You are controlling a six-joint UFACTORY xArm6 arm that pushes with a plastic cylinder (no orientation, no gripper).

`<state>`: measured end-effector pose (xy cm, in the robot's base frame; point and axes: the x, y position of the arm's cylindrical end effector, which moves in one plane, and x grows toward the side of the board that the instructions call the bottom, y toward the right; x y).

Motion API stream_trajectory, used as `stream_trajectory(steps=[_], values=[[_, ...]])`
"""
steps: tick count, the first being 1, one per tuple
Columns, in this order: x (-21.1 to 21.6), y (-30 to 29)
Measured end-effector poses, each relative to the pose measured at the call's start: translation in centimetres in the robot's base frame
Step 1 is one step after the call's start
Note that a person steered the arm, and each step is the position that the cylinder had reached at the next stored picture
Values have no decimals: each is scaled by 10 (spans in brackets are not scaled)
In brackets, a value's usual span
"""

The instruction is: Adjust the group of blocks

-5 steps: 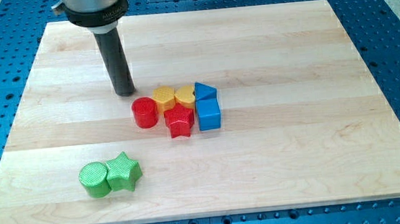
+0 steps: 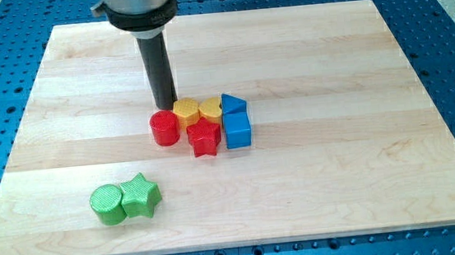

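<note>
The red cylinder serves as the marker here. My tip stands just above it toward the view's top, close against it and the first yellow block (whether it actually touches, I cannot tell). The rod has no fingers to open or close. To the cylinder's right sit that yellow block, a second yellow block, a red star, a blue cube and another blue block, all packed together. Well below-left of the cylinder, a green cylinder touches a green star on the wooden board.
</note>
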<state>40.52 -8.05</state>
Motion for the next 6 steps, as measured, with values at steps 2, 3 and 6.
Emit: stream_trajectory(steps=[2, 3, 6], values=[[-1, 32], [3, 34], [-2, 78]])
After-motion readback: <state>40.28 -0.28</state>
